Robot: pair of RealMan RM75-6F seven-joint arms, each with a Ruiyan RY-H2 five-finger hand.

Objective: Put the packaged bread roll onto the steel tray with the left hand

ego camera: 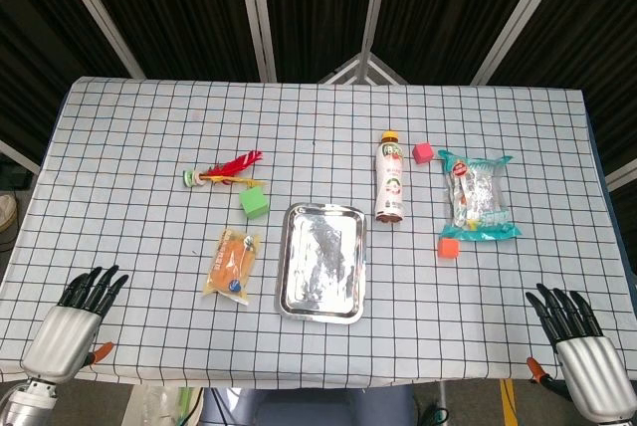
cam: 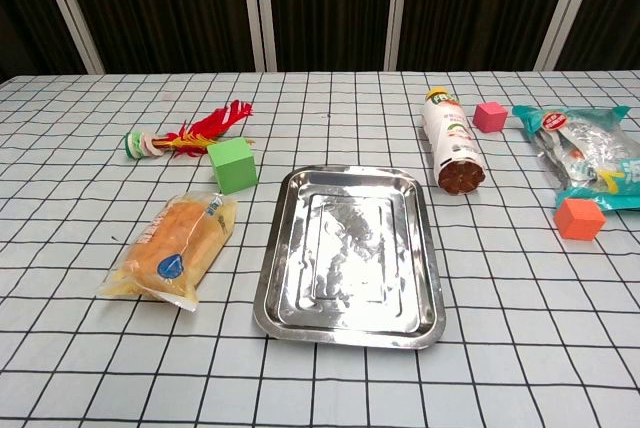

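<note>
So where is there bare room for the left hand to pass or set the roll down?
Steel tray is bare inside. Cloth is free between left hand and packaged bread roll. Tighter near the green cube and shuttlecock.

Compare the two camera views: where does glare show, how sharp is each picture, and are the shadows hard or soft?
Head view: bright glare on the steel tray, everything sharp, shadows faint under even light. Chest view: the tray shows softer, streaky reflections, the packaged bread roll is crisp with small highlights on its wrapper, and shadows are soft too.
</note>
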